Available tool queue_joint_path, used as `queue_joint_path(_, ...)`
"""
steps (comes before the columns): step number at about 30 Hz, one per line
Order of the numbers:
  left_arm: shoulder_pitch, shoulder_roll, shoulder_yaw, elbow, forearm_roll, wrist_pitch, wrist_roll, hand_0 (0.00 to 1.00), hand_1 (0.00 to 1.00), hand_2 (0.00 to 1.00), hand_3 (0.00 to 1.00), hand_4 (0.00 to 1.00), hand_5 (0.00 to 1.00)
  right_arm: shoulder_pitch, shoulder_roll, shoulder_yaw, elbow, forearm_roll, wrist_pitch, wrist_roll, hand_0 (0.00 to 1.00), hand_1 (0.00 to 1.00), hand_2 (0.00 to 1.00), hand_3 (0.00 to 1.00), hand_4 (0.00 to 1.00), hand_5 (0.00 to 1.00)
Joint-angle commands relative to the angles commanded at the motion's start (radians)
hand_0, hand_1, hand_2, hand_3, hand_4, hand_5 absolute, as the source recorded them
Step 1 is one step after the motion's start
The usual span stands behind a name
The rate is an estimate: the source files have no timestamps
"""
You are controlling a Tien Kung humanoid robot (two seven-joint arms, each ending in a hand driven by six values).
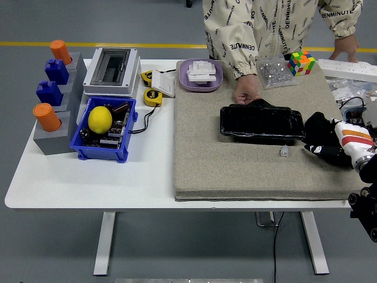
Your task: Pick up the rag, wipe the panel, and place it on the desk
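The right hand (331,143) sits over the black rag (318,125) near the surface's right edge, on the grey mat (235,165); fingers (315,150) still mostly open around it, not yet gripping. The rag looks soft and light: bunch its middle. Just left, the black panel (262,122); a person's hand (247,91) steadies its far edge.

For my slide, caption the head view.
Robot's right hand reaches over the black rag beside the black panel a person's hand steadies.
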Motion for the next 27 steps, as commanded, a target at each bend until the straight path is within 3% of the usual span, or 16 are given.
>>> queue_joint_path(2,0.002,0.0,-0.003,0.0,0.002,0.0,0.0,0.604,0.644,0.659,0.562,0.628,0.446,0.002,-0.002,-0.004,0.001,0.0,-0.027,0.002,0.752,0.728,0.802,0.807,0.998,0.641)
queue_joint_path(3,0.003,-0.001,-0.005,0.001,0.003,0.0,0.0,0.605,0.643,0.657,0.56,0.627,0.446,0.003,-0.003,-0.005,0.002,0.0,-0.048,0.004,0.616,0.637,0.694,0.63,0.998,0.46)
queue_joint_path(8,0.006,-0.002,-0.012,0.001,0.006,0.0,0.0,0.605,0.643,0.657,0.56,0.627,0.446,0.005,-0.005,-0.005,0.006,0.0,-0.104,0.006,0.616,0.637,0.694,0.63,0.998,0.46)
queue_joint_path(9,0.006,-0.003,-0.012,0.0,0.006,0.0,0.0,0.605,0.641,0.658,0.56,0.627,0.446,0.005,-0.005,-0.004,0.006,0.0,-0.112,0.006,0.461,0.536,0.554,0.508,0.921,0.395)
queue_joint_path(13,0.005,-0.004,-0.014,-0.001,0.006,-0.001,0.0,0.605,0.641,0.658,0.56,0.627,0.446,0.002,-0.006,0.0,0.006,0.0,-0.125,0.011,0.461,0.536,0.554,0.508,0.921,0.395)
queue_joint_path(20,0.003,-0.003,-0.015,-0.001,0.007,0.0,0.0,0.605,0.642,0.658,0.56,0.627,0.445,-0.001,-0.007,0.006,-0.01,0.0,-0.107,0.018,0.447,0.525,0.546,0.513,0.9,0.361)
queue_joint_path(21,0.003,-0.003,-0.015,-0.001,0.007,0.0,0.0,0.605,0.642,0.659,0.56,0.627,0.445,-0.001,-0.007,0.006,-0.014,0.0,-0.102,0.018,0.481,0.558,0.589,0.534,0.944,0.381)
queue_joint_path(27,0.004,-0.002,-0.016,-0.001,0.008,0.0,0.0,0.606,0.642,0.658,0.56,0.627,0.445,0.001,-0.004,0.004,-0.039,0.0,-0.089,0.02,0.498,0.57,0.615,0.555,0.976,0.397)
